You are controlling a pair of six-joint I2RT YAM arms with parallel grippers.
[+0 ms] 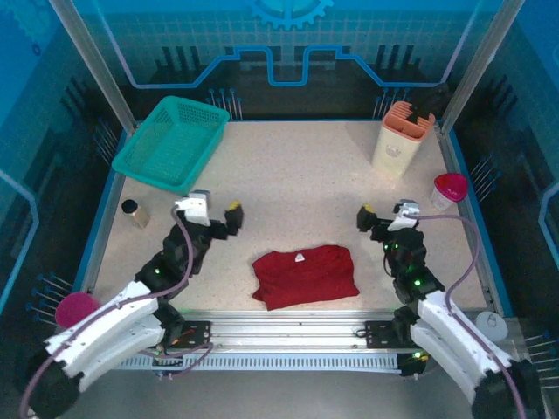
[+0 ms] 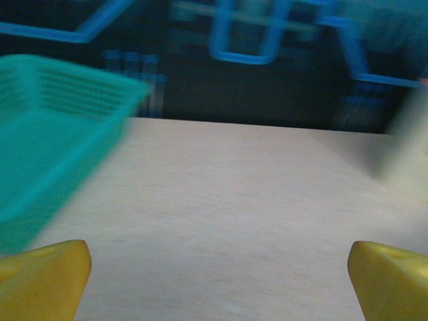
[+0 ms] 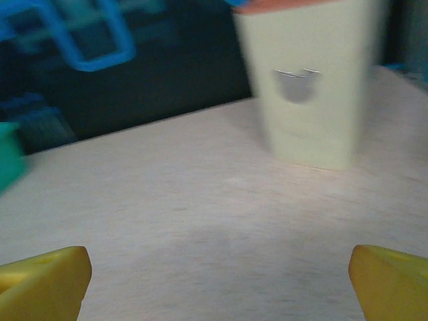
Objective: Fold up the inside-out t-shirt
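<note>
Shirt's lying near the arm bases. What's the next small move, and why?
Probably just park both arms and check the fold: the t-shirt lies as a compact, roughly rectangular bundle, and the left end effector and right end effector stand open, clear of it on either side.

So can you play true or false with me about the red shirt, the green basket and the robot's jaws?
1. The red t-shirt is inside the teal basket. False: it lies on the table close to the arms, and the basket sits in the far left corner.
2. The left jaws and the right jaws are both open and hold nothing. True.
3. The cream container with the orange top stands at the far right of the table. True.
4. The t-shirt is spread out flat with its sleeves sticking out. False: it is folded up into a small, roughly square bundle.
</note>
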